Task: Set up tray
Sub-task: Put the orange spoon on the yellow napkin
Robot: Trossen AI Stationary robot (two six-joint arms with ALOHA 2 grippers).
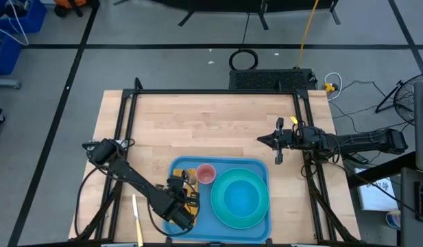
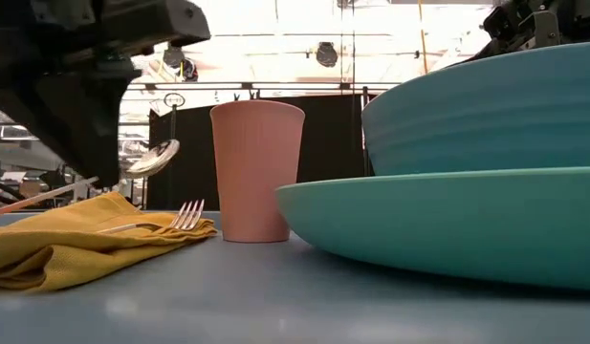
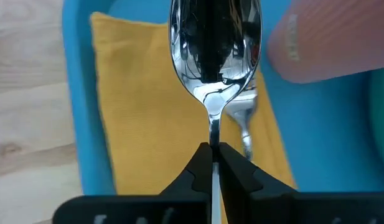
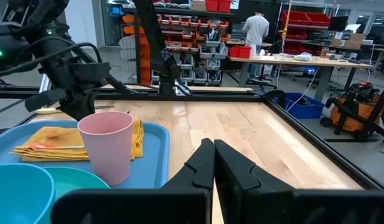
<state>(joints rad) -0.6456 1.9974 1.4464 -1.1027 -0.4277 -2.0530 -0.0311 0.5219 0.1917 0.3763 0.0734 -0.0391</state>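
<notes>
The blue tray (image 1: pixel 259 167) lies at the table's near edge. On it sit a teal plate (image 1: pixel 225 213) holding a blue bowl (image 1: pixel 241 197), a pink cup (image 1: pixel 206 173) and a folded yellow napkin (image 3: pixel 148 112) with a fork (image 3: pixel 244 121) resting on it. My left gripper (image 1: pixel 181 200) hovers over the napkin, shut on a shiny spoon (image 3: pixel 215 43). In the low view the spoon's bowl (image 2: pixel 151 158) hangs above the napkin (image 2: pixel 75 239) and fork (image 2: pixel 185 218). My right gripper (image 1: pixel 264 140) waits, shut, above the bare table on the right. My left gripper pinches the spoon's handle just behind the bowl, at the neck (image 3: pixel 214 134), between its two fingers (image 3: pixel 198 168). The spoon sticks out forward past the fingertips, bowl toward the table's far side. It is lifted clear of the napkin and fork.
A knife (image 1: pixel 136 219) lies on the wood left of the tray. The pink cup (image 4: pixel 106 146) stands right beside the napkin's far end. A black frame (image 1: pixel 211 91) borders the table. Bare wood stretches beyond the tray's far edge.
</notes>
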